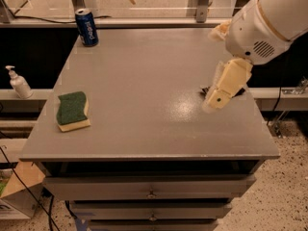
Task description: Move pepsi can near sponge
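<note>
The pepsi can (87, 27), blue with a silver top, stands upright at the far left corner of the grey table (144, 90). The sponge (72, 110), dark green on a pale yellow base, lies flat near the table's left front edge. The can and the sponge are far apart. My gripper (217, 97), cream-coloured, hangs from the white arm (264, 28) over the right side of the table, far from both the can and the sponge. It holds nothing that I can see.
A black snack wrapper (204, 90) is mostly hidden behind the gripper. A white pump bottle (18, 82) stands on a lower shelf left of the table. Drawers (149, 189) sit under the tabletop. A cardboard box (19, 189) lies on the floor at the lower left.
</note>
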### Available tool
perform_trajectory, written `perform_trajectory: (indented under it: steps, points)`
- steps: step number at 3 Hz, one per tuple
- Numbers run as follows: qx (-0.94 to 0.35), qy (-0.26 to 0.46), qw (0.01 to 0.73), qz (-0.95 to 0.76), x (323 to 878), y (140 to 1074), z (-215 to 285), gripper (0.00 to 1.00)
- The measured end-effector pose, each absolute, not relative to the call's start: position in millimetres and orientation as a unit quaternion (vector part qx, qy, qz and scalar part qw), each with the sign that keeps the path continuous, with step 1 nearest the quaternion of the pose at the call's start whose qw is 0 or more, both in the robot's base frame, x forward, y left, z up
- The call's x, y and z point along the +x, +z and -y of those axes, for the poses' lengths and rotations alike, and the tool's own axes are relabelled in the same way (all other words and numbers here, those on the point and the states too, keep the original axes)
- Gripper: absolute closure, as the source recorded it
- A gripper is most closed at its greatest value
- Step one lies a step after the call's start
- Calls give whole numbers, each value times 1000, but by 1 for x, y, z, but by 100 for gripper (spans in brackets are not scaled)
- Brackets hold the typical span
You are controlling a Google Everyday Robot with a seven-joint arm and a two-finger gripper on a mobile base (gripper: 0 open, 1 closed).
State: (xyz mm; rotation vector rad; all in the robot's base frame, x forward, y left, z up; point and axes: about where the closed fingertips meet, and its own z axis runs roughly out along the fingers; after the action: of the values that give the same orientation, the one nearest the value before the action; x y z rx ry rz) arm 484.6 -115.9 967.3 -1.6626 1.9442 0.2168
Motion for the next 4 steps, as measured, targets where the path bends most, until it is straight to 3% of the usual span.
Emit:
perform_trajectory:
  steps: [4]
  points:
    - [-610,169,377,-676,582,944,16,0]
